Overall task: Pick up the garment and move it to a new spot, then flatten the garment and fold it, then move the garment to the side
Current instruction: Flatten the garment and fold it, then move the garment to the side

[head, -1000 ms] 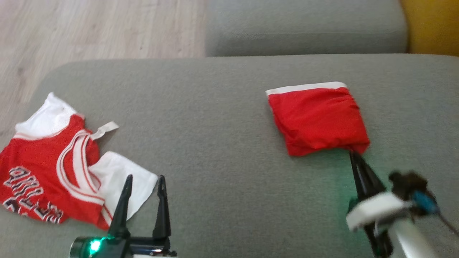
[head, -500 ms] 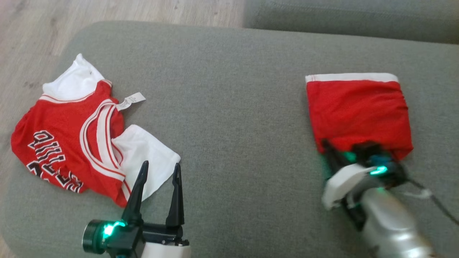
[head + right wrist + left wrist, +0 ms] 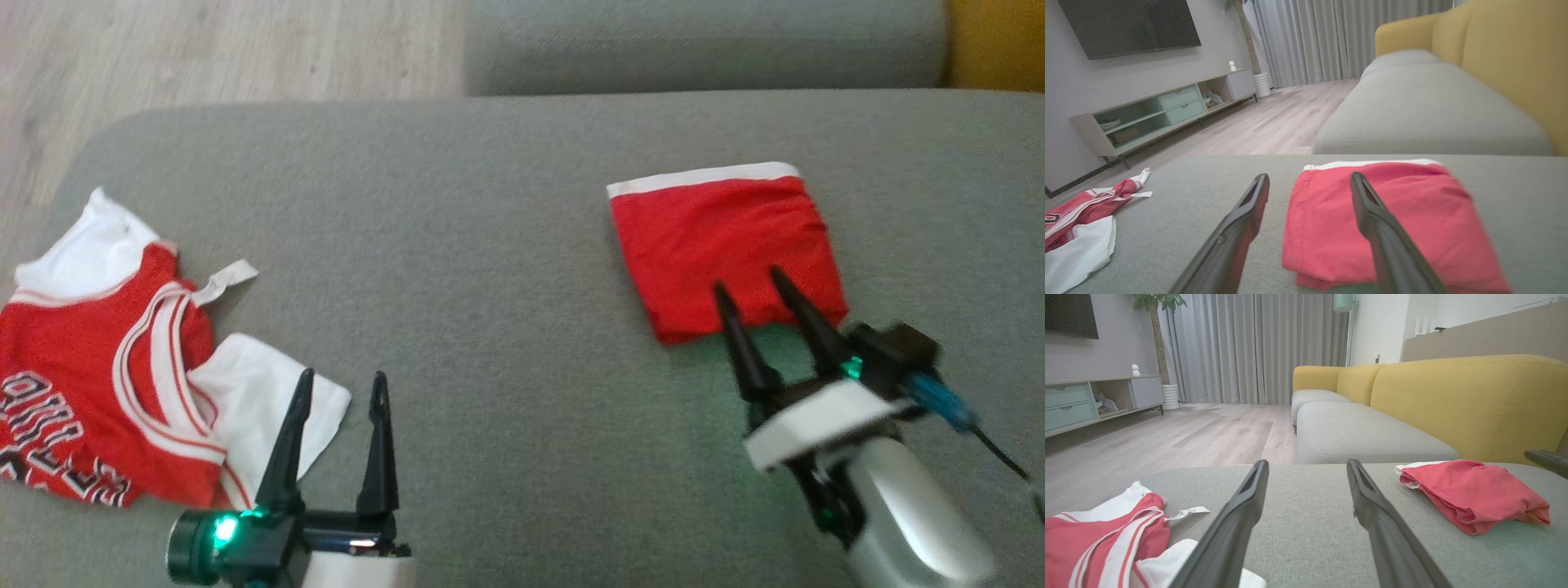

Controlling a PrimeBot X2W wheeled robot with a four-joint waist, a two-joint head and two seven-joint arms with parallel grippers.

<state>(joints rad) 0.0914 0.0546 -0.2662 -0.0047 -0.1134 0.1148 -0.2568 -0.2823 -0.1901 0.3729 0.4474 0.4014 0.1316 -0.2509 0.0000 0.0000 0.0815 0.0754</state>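
Note:
The garment [image 3: 718, 237], red with a white band along its far edge, lies folded on the right of the grey cushion [image 3: 506, 245]. My right gripper [image 3: 746, 279] is open, its two fingertips over the garment's near edge with nothing between them. In the right wrist view the garment [image 3: 1433, 220] lies under and beyond the open right gripper [image 3: 1309, 176]. My left gripper [image 3: 343, 376] stands open at the lower left, its tips beside the white flap of a crumpled red and white jersey [image 3: 98, 384]. The left wrist view shows the open left gripper [image 3: 1307, 463], the jersey [image 3: 1106, 539] and the garment [image 3: 1474, 494].
A second grey cushion [image 3: 694, 41] lies behind, with a yellow backrest [image 3: 1474, 400] along the right. Wooden floor [image 3: 204, 49] drops off beyond the cushion's far left edge. A low cabinet [image 3: 1167, 110] stands by the far wall.
My right gripper, shut at the garment's near corner before, has opened and now stands over its near edge. The head camera swung between frames. My left gripper stayed open.

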